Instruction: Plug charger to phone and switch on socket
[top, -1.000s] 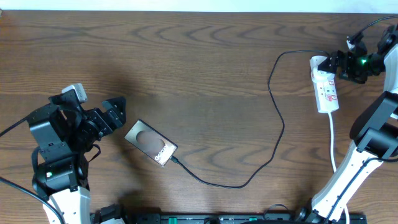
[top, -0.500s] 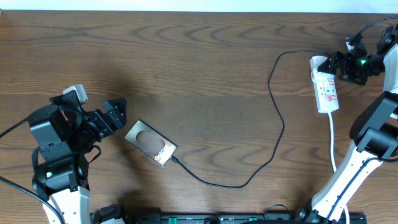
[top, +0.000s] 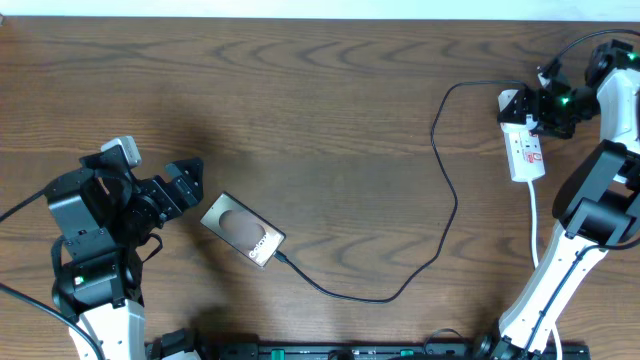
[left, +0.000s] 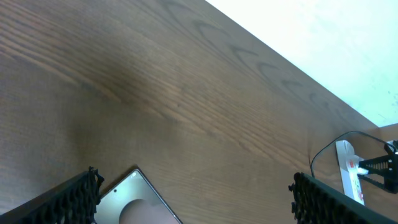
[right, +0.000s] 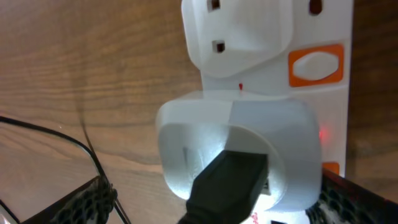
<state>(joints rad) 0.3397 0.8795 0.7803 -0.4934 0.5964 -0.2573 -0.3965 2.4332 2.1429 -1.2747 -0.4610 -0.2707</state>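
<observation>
The phone (top: 243, 229) lies flat in the lower left-centre of the overhead frame, set at an angle, its long edges running from upper left to lower right. The charger (top: 456, 210) meets the phone's lower right short edge, dips toward the bottom of the frame, then loops up through the right-centre to its round white plug (right: 236, 143) at the top end of the socket (top: 525, 150). The socket lies near the right edge, and its white cord (top: 535, 230) trails down from its lower end.

In the right wrist view we see an orange switch (right: 316, 65) above the plug and a small red glow on the strip beside it.

The right end effector (top: 535, 108) hangs over the plug with its fingers (right: 93, 199) spread apart, one on each side. The left one stands clear of the plug. We cannot tell whether the other one touches.

The left end effector (top: 192, 184) hovers high above the surface, up and left of the phone, its fingers apart and holding nothing.

Bare wood of the surface (top: 320, 100) stretches across the upper and middle frame, between the phone and the cable loop. The far edge of the surface runs along the top of the frame.
</observation>
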